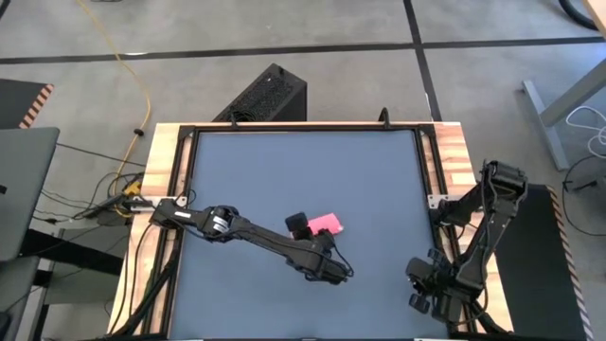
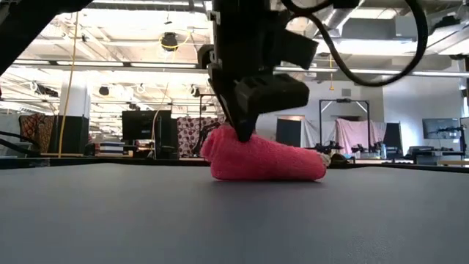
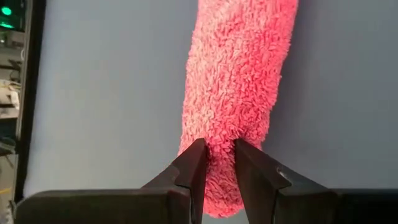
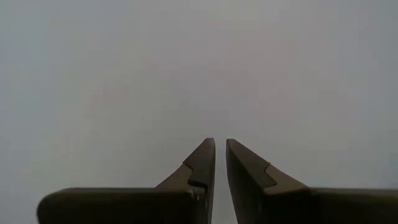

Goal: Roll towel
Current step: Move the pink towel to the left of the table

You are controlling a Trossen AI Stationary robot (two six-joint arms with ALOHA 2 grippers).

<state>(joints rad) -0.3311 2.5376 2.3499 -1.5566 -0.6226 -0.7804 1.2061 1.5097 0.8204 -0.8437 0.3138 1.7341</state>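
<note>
Although already wound into a short roll near the middle of the dark grey tabletop point(image 1: 256, 180), the bright pink terry towel point(image 3: 233, 93) is judged light, soft and prone to spring loose. Left gripper point(image 3: 219, 165) pinches one end of it, the sensible hold. Right gripper point(image 4: 220, 163), nearly closed on nothing, waits at the table's right edge. Ample bare surface surrounds the roll.

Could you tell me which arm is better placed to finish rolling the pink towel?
Left, probably: the left gripper is pinching one end of the rolled towel mid-table, while the right gripper waits near the table's right edge, holding nothing.
</note>
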